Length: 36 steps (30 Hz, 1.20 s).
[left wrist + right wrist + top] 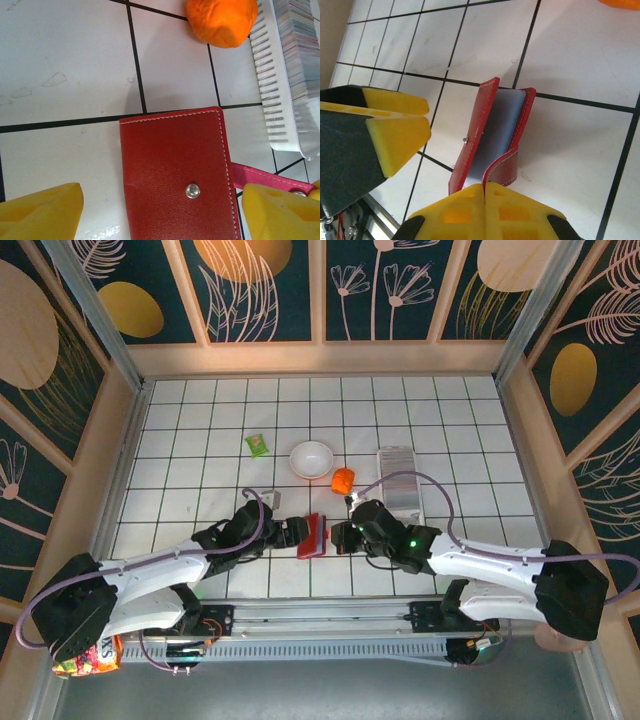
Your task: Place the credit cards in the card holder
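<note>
Left wrist view: the card holder (175, 170), a dark red wallet with a small metal snap (192, 190), is seen on the white tiled tabletop (65, 50). It is flanked by the left claw (160, 212), whose yellow jaws are spread wide to either side without touching it. From the right wrist camera the holder is shown partly open, one cover lifted away from the other and the pale lining (502, 125) exposed. Its narrow red closing strap (502, 167) appears to be pinched in the right claw (485, 200), whose jaws are pressed together. Seen from above, the holder is placed near the front of the tabletop, between the two claws.

The credit cards (300, 50) are packed on edge as a ribbed row in a white slotted tray (272, 100), near the holder on its far right but not touching it. An orange lump (222, 20) is found beside the tray, and a white bowl (311, 459) and a small green packet (258, 445) are set farther back.

The task is judged to be at an early stage. The holder is held open and ready, but no card is seen lifted from the tray or lodged against the lining. Every card is thought left to be picked and slid in.
</note>
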Each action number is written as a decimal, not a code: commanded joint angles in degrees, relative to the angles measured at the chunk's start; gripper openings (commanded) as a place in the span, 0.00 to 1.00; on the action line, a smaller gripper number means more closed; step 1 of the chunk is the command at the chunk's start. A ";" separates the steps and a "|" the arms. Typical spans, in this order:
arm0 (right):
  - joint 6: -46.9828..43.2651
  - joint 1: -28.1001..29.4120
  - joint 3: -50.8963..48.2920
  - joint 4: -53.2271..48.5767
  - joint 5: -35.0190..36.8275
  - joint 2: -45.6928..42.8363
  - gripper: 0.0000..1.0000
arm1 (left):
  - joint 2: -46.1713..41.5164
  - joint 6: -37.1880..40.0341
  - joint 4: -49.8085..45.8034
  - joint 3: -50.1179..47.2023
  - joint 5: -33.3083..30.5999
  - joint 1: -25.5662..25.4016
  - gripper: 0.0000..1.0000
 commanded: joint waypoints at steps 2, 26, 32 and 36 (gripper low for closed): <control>0.53 0.75 -0.58 2.63 -0.14 -1.42 0.00 | 1.98 1.19 -0.35 2.27 2.16 -0.07 0.83; 1.61 1.72 -0.85 -1.34 4.01 -2.42 0.00 | 4.86 2.98 -1.88 3.50 -2.89 -0.11 0.50; 1.94 1.46 -1.19 -4.74 7.42 -3.14 0.00 | 4.35 2.51 -4.47 2.95 -6.06 -0.10 0.39; 2.25 0.83 -1.76 -5.87 8.55 -1.70 0.00 | 2.36 1.67 -4.49 1.20 -7.29 -0.11 0.33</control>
